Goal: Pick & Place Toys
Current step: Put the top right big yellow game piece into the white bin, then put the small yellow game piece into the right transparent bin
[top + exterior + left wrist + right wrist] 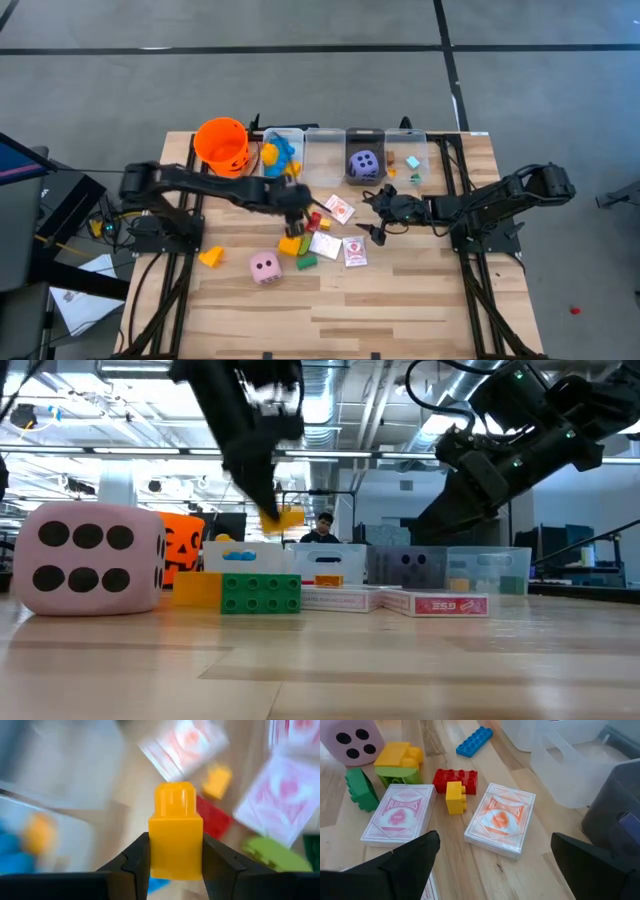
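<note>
Yellow block (pixel 176 832), a small studded plastic brick, clamped between the left gripper (pixel 175 862) fingers and lifted clear of the desk (pixel 420 300), hanging above the clutter of toys near the middle. Held upright, single stud on top, bright glossy orange-yellow, flat sides squarely against the finger pads; in the low view seen dangling beside the dark arm, above the green block (pixel 261 593). Could slip out if swung fast toward the clear bins (pixel 325 150) at the back, since only the lower half sits in the grip and the plastic looks slick. Could also clip a bin wall or the orange bucket (pixel 222 143) on the way, knocking the block loose or nudging the container. Right gripper (pixel 495 865) spread wide and empty, low over the cards (pixel 501 824) just right of the pile, close enough for the two arms to foul each other if both move inward. Red block (pixel 455 780), another small yellow block (pixel 455 797), blue block (pixel 474 741) and pink die (pixel 265 266) left on the desk; purple die (pixel 363 163) already in a bin.
</note>
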`<state>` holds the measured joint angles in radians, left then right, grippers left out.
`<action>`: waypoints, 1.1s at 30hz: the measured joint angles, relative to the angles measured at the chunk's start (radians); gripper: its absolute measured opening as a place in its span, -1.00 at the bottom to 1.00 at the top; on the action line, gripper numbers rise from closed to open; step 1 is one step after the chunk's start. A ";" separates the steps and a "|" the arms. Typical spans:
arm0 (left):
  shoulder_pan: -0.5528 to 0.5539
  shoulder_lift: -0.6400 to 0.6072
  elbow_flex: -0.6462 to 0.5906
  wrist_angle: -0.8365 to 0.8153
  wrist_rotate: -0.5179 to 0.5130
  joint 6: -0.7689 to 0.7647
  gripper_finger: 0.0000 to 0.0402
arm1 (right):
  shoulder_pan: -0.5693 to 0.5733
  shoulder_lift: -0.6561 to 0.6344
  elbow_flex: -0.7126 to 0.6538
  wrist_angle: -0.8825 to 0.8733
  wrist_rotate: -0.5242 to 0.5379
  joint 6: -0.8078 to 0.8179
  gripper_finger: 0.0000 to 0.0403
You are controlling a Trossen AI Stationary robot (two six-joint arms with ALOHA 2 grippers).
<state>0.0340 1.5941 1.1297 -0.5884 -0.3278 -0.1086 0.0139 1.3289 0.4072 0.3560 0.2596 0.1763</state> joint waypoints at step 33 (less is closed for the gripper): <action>0.343 -0.302 0.000 0.050 -0.161 -0.003 0.76 | 0.013 0.000 0.000 0.049 -0.004 0.034 0.89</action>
<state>0.3772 1.2922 1.1294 -0.5385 -0.4886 -0.1116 0.0271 1.3289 0.4068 0.4053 0.2554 0.2104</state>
